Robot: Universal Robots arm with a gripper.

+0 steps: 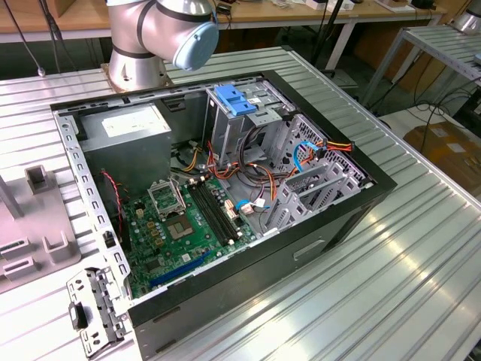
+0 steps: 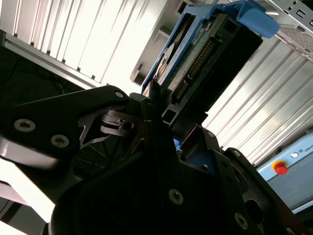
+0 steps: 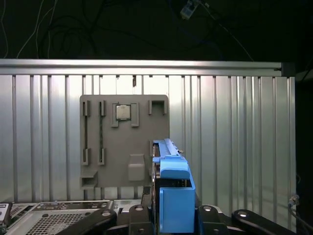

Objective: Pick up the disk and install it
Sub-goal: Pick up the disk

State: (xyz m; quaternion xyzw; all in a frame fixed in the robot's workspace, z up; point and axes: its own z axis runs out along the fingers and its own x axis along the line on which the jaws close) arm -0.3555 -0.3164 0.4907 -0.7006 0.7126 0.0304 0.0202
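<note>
- The disk (image 3: 173, 191) was held edge-on, clear of the counter (image 3: 234, 137), with the hand (image 3: 171, 213) closed onto one end.
- Slippage was judged possible, only one end being gripped.
- In the exterior view, the drive cage (image 1: 259, 124) lay at one o'clock of the motherboard (image 1: 188, 222); loose cables (image 1: 248, 177) beside it could be snagged, or the disk jammed if tilted.

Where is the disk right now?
The disk sits clamped in the gripper, as seen in both wrist views. In the first wrist view it shows against the ribbed metal table, next to the grey fixture plate.
</note>
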